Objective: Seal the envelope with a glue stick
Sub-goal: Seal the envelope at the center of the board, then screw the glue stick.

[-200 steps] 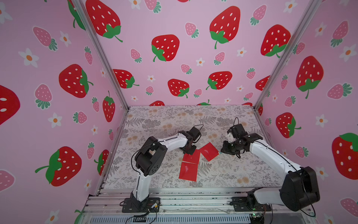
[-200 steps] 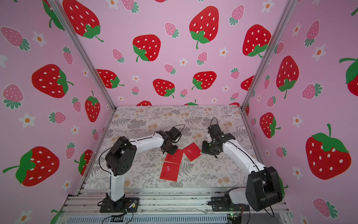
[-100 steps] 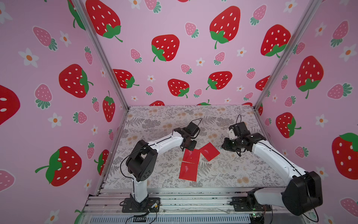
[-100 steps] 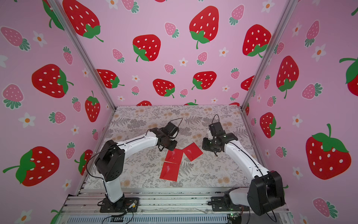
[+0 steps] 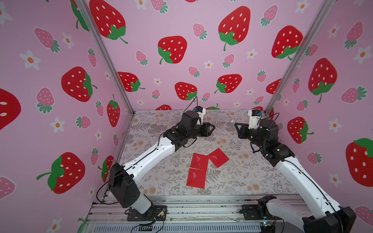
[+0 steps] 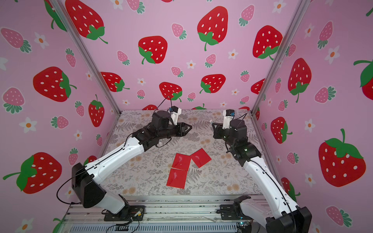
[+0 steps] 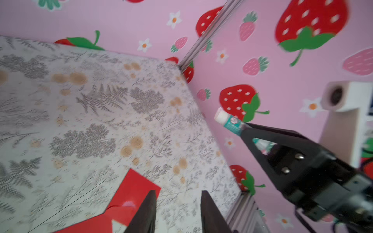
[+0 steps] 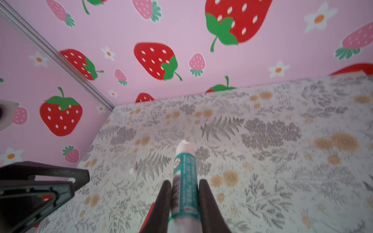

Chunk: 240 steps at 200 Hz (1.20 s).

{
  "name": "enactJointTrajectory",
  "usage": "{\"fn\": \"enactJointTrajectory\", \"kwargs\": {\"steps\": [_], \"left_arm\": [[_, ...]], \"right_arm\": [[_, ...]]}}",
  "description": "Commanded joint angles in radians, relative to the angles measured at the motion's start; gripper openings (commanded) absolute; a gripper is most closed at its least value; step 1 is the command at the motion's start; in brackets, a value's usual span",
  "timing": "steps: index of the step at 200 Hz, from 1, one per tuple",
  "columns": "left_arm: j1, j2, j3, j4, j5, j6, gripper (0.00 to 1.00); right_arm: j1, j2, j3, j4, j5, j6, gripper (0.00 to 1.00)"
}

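Two arms of one build, left arm and right arm: long white shells between bulky black joint housings, on black base plates. Thin black cables along the white links, looping loose at shoulder and wrist. A small white camera block with a blue patch atop each wrist. Left claw and right claw matt black, with tapered fingers. Open triangular frame on the right claw, two silver screws in its mount.

The glue stick bears a round prohibition sign, its lettering unreadable.
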Motion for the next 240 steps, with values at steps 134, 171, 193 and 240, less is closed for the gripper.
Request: {"fn": "enactJointTrajectory", "kwargs": {"steps": [134,171,193,240], "left_arm": [[-0.108,0.005,0.022,0.746,0.099,-0.284,0.46],[-0.123,0.033,0.058,0.761,0.115,-0.282,0.45],[-0.124,0.041,0.074,0.759,0.112,-0.283,0.44],[-0.124,0.048,0.086,0.757,0.107,-0.280,0.31]], "right_arm": [[0.040,-0.034,-0.203,1.070,-0.307,-0.245,0.00],[0.067,-0.028,-0.201,1.069,-0.320,-0.284,0.00],[0.078,-0.025,-0.203,1.068,-0.335,-0.305,0.00],[0.097,-0.030,-0.218,1.067,-0.331,-0.329,0.00]]}}
